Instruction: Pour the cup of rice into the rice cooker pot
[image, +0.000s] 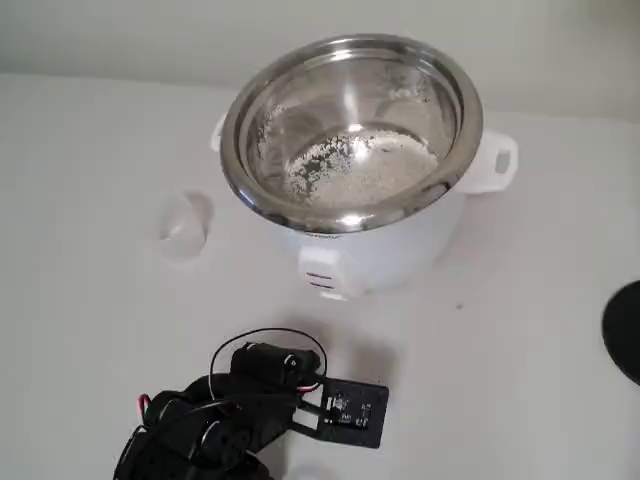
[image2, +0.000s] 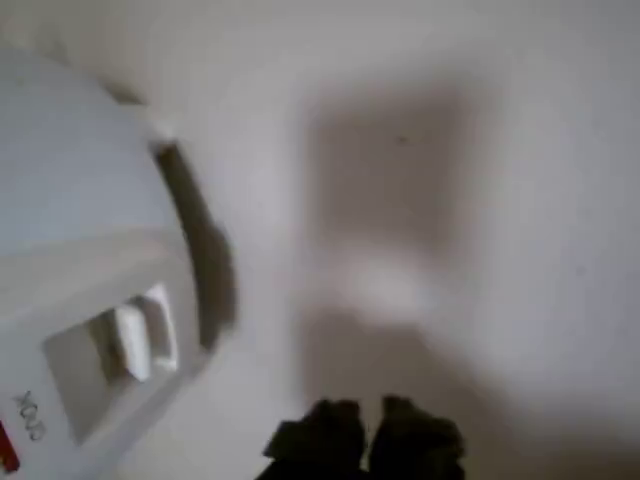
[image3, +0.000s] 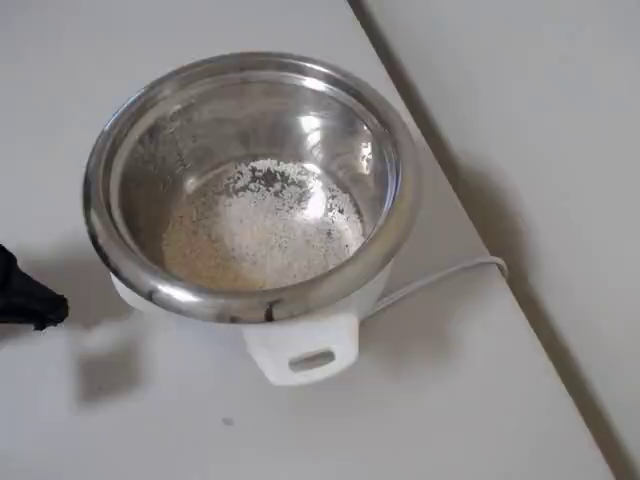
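Note:
The rice cooker pot (image: 350, 130), a shiny steel bowl in a white cooker body (image: 380, 255), stands at the back centre of the table. White rice (image3: 260, 225) covers its bottom. The small translucent cup (image: 185, 228) rests on the table to the left of the cooker, apart from the arm; what it holds is too faint to tell. My black arm (image: 240, 410) is folded low at the front edge. In the wrist view my gripper (image2: 368, 440) shows as two dark fingertips close together with nothing between them, over bare table beside the cooker's switch (image2: 130, 340).
A white cord (image3: 440, 280) runs from the cooker toward the table edge (image3: 520, 300) in the overhead view. A dark round object (image: 625, 330) sits at the right edge of the fixed view. The arm's black end (image3: 25, 295) shows left of the cooker.

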